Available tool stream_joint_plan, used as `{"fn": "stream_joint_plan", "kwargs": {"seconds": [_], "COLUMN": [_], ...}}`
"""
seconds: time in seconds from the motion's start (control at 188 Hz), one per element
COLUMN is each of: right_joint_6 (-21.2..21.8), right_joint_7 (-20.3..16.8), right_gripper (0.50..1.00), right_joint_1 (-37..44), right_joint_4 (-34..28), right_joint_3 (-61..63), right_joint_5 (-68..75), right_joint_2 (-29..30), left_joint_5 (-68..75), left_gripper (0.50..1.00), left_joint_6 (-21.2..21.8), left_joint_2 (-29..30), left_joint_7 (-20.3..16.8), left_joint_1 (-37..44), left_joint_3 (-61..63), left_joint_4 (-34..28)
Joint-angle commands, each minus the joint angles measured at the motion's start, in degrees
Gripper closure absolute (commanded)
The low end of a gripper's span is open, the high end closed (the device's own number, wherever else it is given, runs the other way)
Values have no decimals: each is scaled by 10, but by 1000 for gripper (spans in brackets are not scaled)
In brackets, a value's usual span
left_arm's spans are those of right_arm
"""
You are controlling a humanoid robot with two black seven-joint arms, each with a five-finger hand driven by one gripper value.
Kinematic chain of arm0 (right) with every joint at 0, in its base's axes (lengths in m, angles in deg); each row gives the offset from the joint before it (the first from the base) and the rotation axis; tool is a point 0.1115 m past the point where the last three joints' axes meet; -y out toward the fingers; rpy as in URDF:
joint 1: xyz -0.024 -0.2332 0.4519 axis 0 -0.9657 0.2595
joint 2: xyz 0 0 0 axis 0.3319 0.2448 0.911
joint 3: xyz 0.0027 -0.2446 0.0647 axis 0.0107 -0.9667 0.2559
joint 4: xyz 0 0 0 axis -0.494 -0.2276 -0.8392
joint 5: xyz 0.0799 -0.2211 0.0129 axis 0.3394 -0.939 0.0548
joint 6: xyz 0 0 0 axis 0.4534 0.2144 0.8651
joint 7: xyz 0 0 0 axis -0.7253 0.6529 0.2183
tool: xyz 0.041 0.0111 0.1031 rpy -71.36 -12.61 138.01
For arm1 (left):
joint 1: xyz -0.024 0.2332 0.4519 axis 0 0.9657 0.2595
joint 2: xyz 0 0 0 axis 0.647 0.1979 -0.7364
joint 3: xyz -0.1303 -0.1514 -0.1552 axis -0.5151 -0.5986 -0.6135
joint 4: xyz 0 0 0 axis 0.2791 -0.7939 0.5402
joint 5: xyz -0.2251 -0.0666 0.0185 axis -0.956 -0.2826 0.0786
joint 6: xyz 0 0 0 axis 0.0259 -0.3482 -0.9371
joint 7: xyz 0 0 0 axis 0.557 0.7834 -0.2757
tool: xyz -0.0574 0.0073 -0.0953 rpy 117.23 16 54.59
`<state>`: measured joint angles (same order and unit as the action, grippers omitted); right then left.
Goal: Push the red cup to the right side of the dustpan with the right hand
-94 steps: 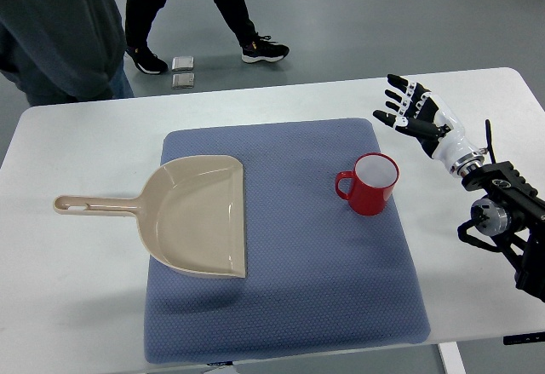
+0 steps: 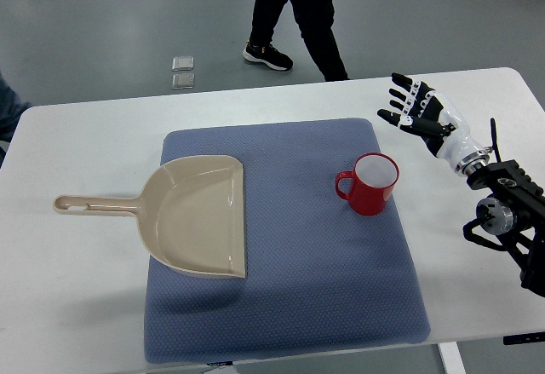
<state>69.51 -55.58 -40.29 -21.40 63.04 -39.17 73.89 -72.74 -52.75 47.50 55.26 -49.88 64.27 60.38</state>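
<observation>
A red cup (image 2: 370, 184) with a white inside stands upright on the blue mat (image 2: 289, 246), its handle pointing left. A beige dustpan (image 2: 192, 214) lies on the mat's left part, its long handle reaching left over the white table. My right hand (image 2: 415, 108) hovers above the table at the mat's far right corner, up and to the right of the cup and apart from it. Its fingers are spread and hold nothing. The left arm does not show.
The white table (image 2: 77, 289) runs under the mat, with its far edge near the top. A person's legs (image 2: 294, 12) walk on the grey floor behind the table. Two small grey tiles (image 2: 182, 71) lie on that floor.
My right hand has shifted slightly right. The walking person moved right behind the table, and the person at the far left has nearly left the picture. Cup and dustpan have not moved.
</observation>
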Motion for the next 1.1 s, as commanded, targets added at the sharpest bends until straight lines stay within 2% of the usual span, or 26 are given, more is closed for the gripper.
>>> {"fn": "stream_joint_plan", "kwargs": {"seconds": [0.0,0.957,1.095], "right_joint_6": [2,4,31], "right_joint_7": [0,1,1], "right_gripper": [566,566,566], "right_joint_1": [0,-1,-5], "right_joint_4": [0,0,-2], "right_joint_3": [0,13,16], "right_joint_5": [0,22,24], "right_joint_2": [-10,-35,-58], "left_joint_5": [0,0,0], "left_gripper": [500,500,500], "left_joint_6": [0,0,0], "left_joint_2": [0,0,0], "left_joint_7": [0,0,0], "left_joint_1": [-1,-1,-1], "left_joint_3": [0,1,1], "left_joint_4": [4,1,1]}}
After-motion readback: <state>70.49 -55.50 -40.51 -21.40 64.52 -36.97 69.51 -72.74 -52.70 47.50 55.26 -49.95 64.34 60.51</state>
